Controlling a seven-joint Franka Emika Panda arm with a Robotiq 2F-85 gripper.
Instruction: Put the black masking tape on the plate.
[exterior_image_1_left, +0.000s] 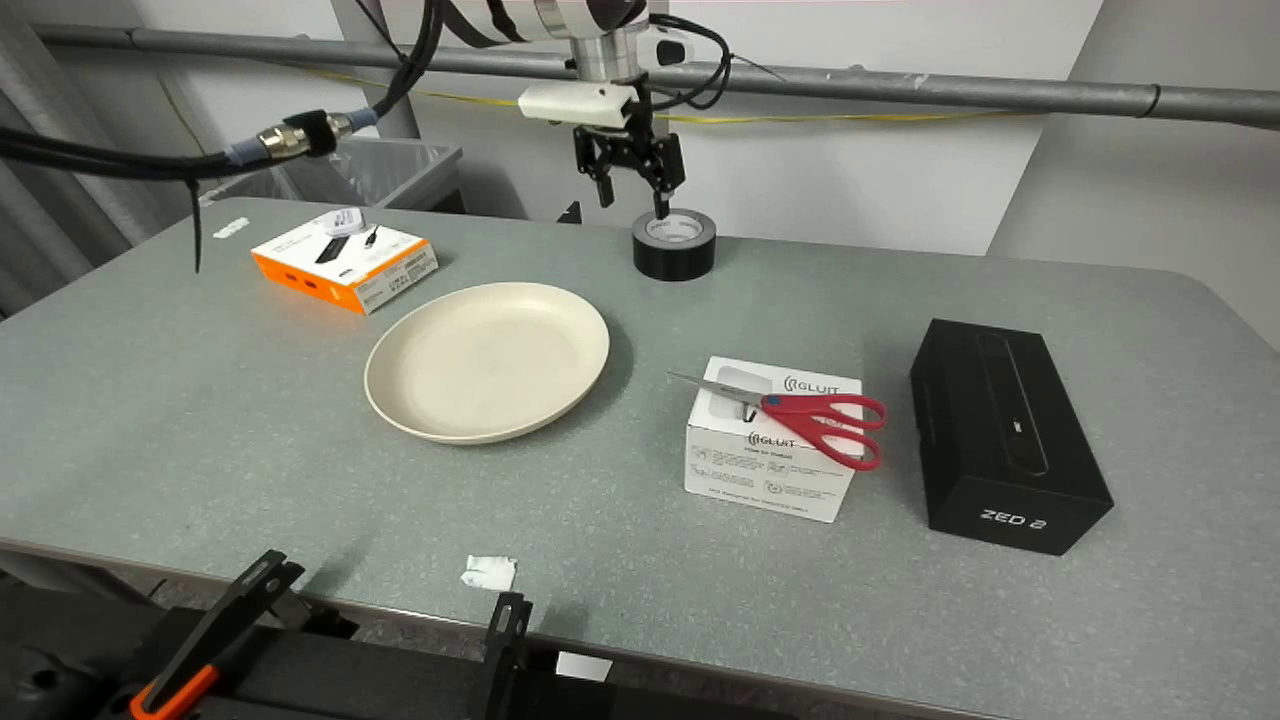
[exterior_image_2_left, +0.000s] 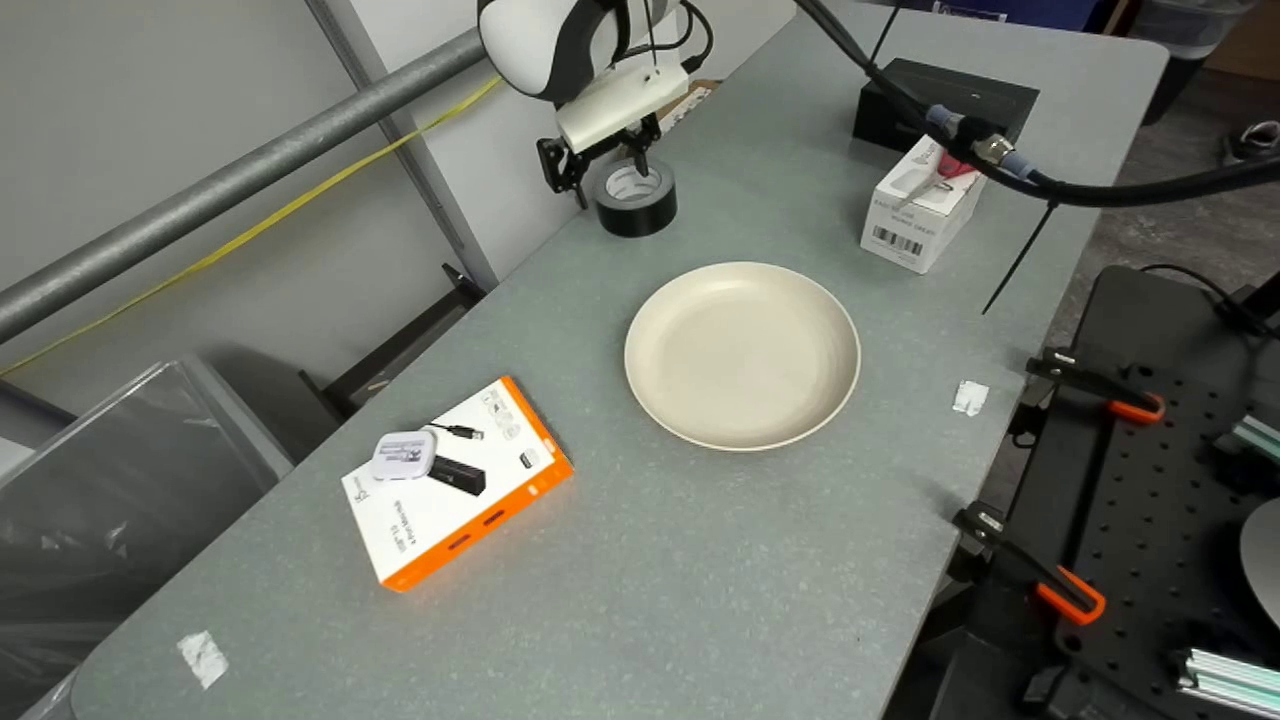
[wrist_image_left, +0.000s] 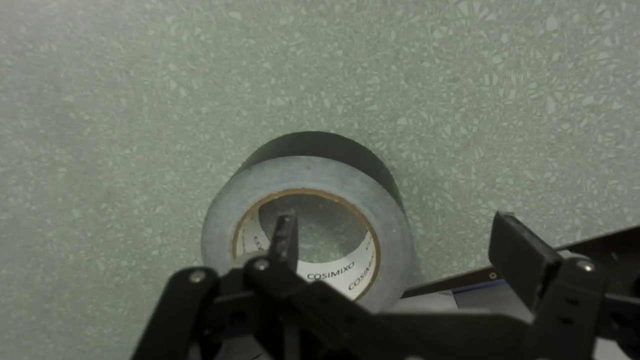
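The black masking tape (exterior_image_1_left: 674, 262) lies flat on the table near the back edge, its pale core facing up. It also shows in an exterior view (exterior_image_2_left: 637, 217) and in the wrist view (wrist_image_left: 392, 240). My gripper (exterior_image_1_left: 634, 204) is open and empty at the tape, fingers pointing down, as an exterior view (exterior_image_2_left: 612, 188) also shows. In the wrist view the gripper (wrist_image_left: 395, 219) has one finger over the tape's hole and the other outside the ring on the right. I cannot tell the exact fingertip height. The cream plate (exterior_image_1_left: 487, 360) is empty, and shows in an exterior view (exterior_image_2_left: 742, 355).
A white and orange box (exterior_image_1_left: 345, 258) with a small white case on top lies beyond the plate. A white box (exterior_image_1_left: 770, 465) bears red scissors (exterior_image_1_left: 815, 410). A long black box (exterior_image_1_left: 1010, 440) stands beside it. A pipe (exterior_image_1_left: 900, 88) runs along the wall behind the table.
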